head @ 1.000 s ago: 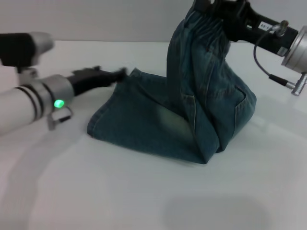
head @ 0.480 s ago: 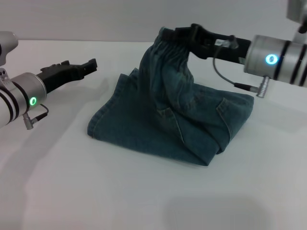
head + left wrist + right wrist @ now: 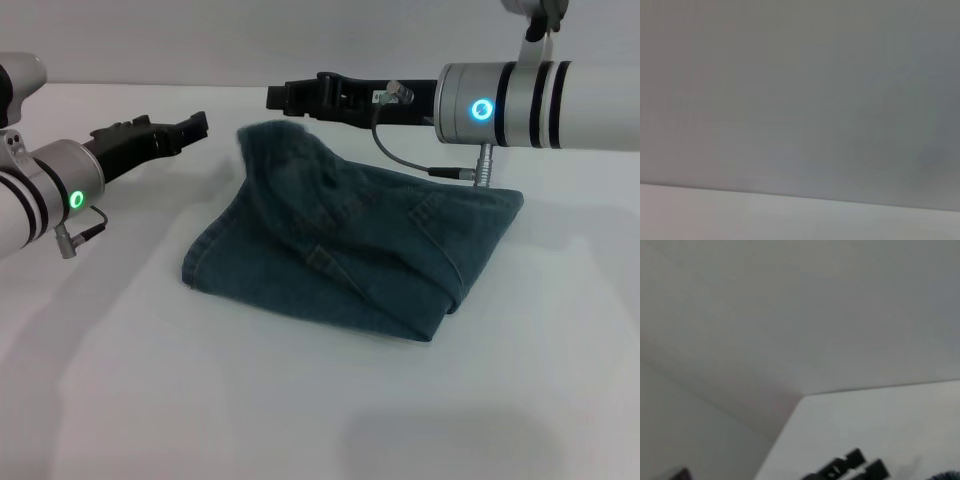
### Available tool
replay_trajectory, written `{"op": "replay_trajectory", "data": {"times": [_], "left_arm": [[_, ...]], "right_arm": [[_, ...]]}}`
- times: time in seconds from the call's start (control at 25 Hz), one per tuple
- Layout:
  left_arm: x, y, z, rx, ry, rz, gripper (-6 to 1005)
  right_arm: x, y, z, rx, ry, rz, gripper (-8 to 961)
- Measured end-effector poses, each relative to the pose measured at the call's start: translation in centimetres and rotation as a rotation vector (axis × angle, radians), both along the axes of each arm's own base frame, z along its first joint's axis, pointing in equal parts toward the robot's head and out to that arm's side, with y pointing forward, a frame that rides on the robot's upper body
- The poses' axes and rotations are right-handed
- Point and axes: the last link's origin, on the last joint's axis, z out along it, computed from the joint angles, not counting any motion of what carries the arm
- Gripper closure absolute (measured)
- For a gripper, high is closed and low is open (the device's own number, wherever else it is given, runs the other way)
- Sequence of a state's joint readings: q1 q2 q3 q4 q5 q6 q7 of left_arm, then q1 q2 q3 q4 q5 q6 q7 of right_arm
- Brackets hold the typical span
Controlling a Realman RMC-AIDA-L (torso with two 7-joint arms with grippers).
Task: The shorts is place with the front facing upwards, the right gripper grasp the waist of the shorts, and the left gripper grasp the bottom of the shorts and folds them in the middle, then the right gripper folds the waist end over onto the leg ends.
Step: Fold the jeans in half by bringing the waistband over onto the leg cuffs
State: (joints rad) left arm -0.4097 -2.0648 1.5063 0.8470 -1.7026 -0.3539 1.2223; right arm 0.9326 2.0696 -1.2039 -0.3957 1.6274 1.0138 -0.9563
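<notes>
shorts (image 3: 350,245) folded flat on white table (image 3: 200,400), my right gripper (image 3: 282,97) just above waist edge, released, my left gripper (image 3: 190,127) off to the side, fingers apart, holding nothing

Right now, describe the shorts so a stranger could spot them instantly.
Look at the white table in the head view; between the two arms lies one folded heap of cloth. That is the shorts, blue denim doubled over, with the right gripper just behind the top and the left gripper off to the side. They are the only cloth there.
</notes>
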Motion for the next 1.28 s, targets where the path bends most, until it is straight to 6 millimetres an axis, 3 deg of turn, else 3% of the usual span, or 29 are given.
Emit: {"op": "replay_trajectory", "data": {"times": [0.28, 0.48, 0.6, 0.64, 0.68, 0.76, 0.92, 1.08, 1.28], "left_arm": [[0.0, 0.3, 0.5, 0.020, 0.018, -0.004, 202], [0.1, 0.4, 0.9, 0.042, 0.054, -0.024, 203], [0.3, 0.4, 1.1, 0.048, 0.055, -0.031, 204], [0.4, 0.5, 1.1, 0.050, 0.055, -0.034, 204], [0.5, 0.5, 1.1, 0.050, 0.058, -0.040, 205], [0.7, 0.5, 1.1, 0.051, 0.068, -0.052, 205], [1.1, 0.6, 1.0, 0.051, 0.080, -0.071, 206], [1.3, 0.7, 1.0, 0.052, 0.080, -0.074, 207], [1.4, 0.8, 1.0, 0.056, 0.072, -0.074, 209]], "right_arm": [[2.6, 0.2, 1.7, 0.131, -0.115, 0.048, 627], [7.1, 0.6, 4.4, 0.412, -0.277, 0.034, 430], [10.0, 1.2, 6.1, 0.640, -0.486, -0.022, 312], [11.0, 1.2, 7.0, 0.797, -0.653, -0.051, 273], [11.0, 1.2, 7.0, 0.797, -0.653, -0.051, 273], [10.7, 0.8, 7.2, 0.949, -0.814, -0.052, 274], [8.3, -1.0, 6.7, 1.268, -1.008, 0.004, 275], [7.5, -3.5, 5.2, 1.454, -0.849, 0.056, 277], [8.0, -6.3, 1.9, 1.358, -0.642, 0.259, 295]]}}
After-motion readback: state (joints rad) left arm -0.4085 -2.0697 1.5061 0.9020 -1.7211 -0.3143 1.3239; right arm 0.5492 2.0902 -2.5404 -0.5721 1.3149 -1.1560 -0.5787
